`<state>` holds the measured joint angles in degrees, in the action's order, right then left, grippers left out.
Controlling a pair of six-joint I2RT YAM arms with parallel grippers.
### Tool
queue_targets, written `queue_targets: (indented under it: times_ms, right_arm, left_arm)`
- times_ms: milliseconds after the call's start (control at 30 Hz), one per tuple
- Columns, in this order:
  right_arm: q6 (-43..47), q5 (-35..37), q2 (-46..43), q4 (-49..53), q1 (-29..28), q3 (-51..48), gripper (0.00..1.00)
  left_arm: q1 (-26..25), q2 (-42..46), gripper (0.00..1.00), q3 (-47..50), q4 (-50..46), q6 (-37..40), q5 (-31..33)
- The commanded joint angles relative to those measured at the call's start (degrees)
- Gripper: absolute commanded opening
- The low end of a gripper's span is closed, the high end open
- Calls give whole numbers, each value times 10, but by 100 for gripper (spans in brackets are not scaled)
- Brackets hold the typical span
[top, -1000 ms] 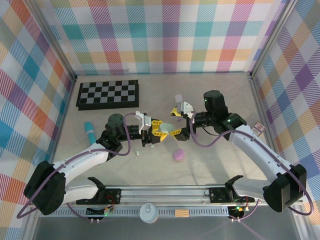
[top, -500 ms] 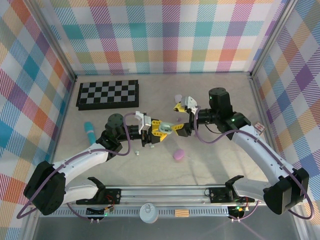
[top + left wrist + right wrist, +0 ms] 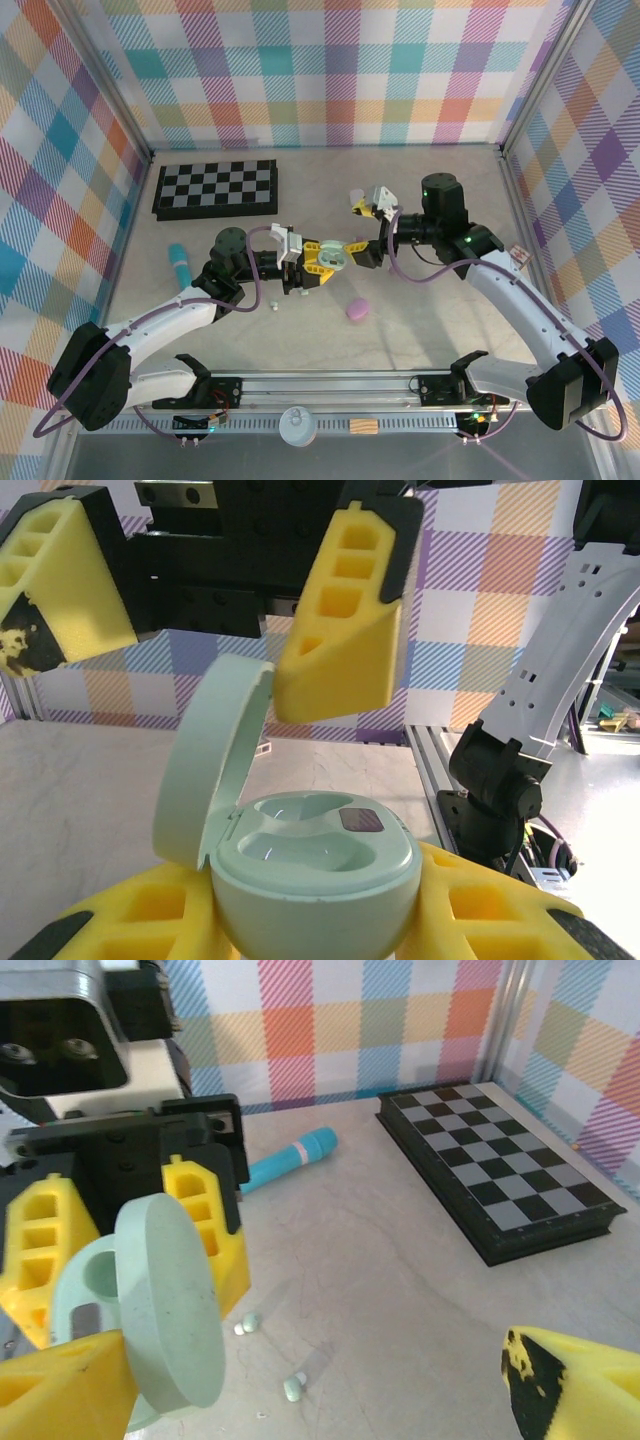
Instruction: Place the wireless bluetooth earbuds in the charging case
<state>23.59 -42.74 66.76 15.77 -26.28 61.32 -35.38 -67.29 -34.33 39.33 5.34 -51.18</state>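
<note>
**Case held open, right jaws letting go of the lid**

The left gripper (image 3: 318, 935) is clenched on the mint charging case (image 3: 315, 865), which it holds above the table (image 3: 420, 330) at mid-scene. The lid (image 3: 205, 760) stands hinged upright and both wells look bare. Over the last second the right gripper (image 3: 200, 610) has spread its jaws wider and its wrist has drawn back a little to the right. It grasps nothing, and 1 yellow finger (image 3: 340, 650) touches the lid's top rim. I expect the right gripper to close on the lid again next.

2 pale earbuds (image 3: 247, 1325) lie on the table just below the left gripper, well apart from the wells. The top view is too small to tell whether the lid was already up 1 second ago. I cannot pick out any purple buds. A purple pebble-shaped case (image 3: 356, 310) lies nearer the arm bases. The left wrist view cuts the left fingers off at its bottom edge.
</note>
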Motion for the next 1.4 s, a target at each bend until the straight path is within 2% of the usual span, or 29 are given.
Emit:
queue_targets:
  times_ms: [0,167,267,467,667,867,1133,1233,1367]
  right_arm:
    - [10,-50,-23,2,2,3,93]
    - [16,-46,-21,4,2,-1,92]
    - [21,-50,-12,2,-1,0,87]
    - [42,-60,1,-2,-15,-1,64]
    - [64,-58,15,17,-23,2,48]
    - [76,-74,21,32,-28,6,27]
    - [72,-47,7,22,-34,0,9]
    - [61,-31,-1,6,-42,-3,1]
    - [63,17,-10,3,-57,-5,0]
  left_arm:
    - [0,8,24,-6,32,-6,-14]
    - [0,5,25,-13,31,-9,-18]
    - [0,5,24,-17,32,-13,-21]
    - [1,4,24,-20,33,-16,-21]
    - [0,5,24,-26,38,-21,-27]
    - [0,6,24,-28,37,-23,-26]
    - [0,8,25,-22,41,-23,-6]
    - [0,7,28,-20,42,-22,8]
    - [0,2,42,-17,50,-26,16]
